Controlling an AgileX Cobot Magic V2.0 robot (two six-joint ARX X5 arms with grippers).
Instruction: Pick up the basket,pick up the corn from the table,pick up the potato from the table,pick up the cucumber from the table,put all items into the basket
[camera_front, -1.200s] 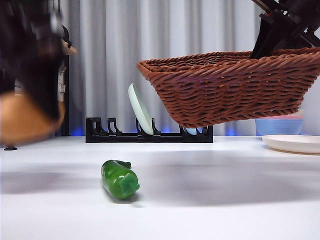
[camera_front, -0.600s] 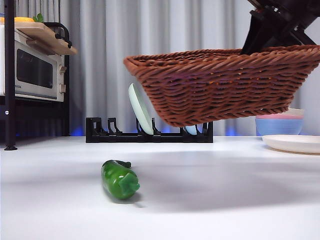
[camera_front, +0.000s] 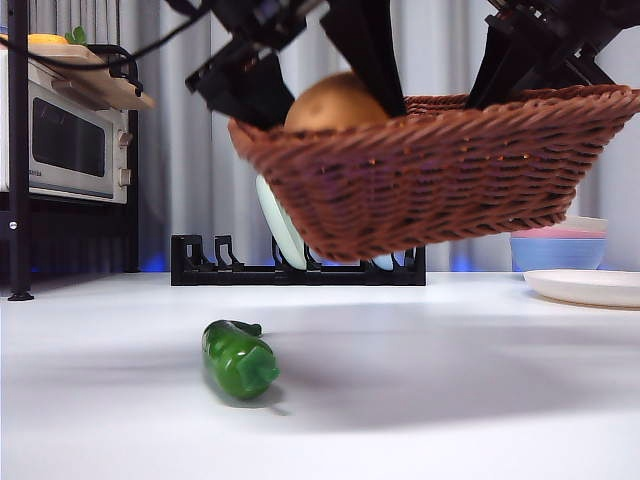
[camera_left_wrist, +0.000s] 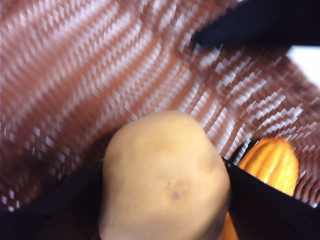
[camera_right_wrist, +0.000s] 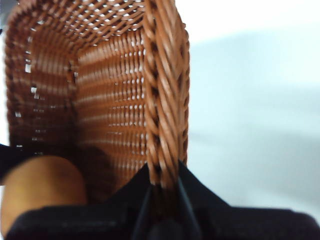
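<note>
The brown wicker basket (camera_front: 430, 170) hangs tilted above the table (camera_front: 420, 400). My right gripper (camera_right_wrist: 162, 187) is shut on its braided rim (camera_right_wrist: 165, 100) and shows at the top right of the front view (camera_front: 540, 50). My left gripper (camera_front: 300, 60) is shut on the tan potato (camera_front: 335, 102) and holds it over the basket's left end. In the left wrist view the potato (camera_left_wrist: 165, 175) sits between the jaws above the basket's inside (camera_left_wrist: 75, 75). The orange corn (camera_left_wrist: 272, 162) lies inside the basket. The green cucumber (camera_front: 238, 358) lies on the table at the front left.
A black dish rack (camera_front: 295, 265) with a pale plate (camera_front: 280, 220) stands behind the basket. A microwave on a shelf (camera_front: 65, 140) is at the far left. Stacked bowls (camera_front: 555, 248) and a white plate (camera_front: 585, 285) are at the right.
My left gripper has come from the left side with the potato, up and over the basket's left end. The basket has shifted slightly left. The cucumber has not moved.
</note>
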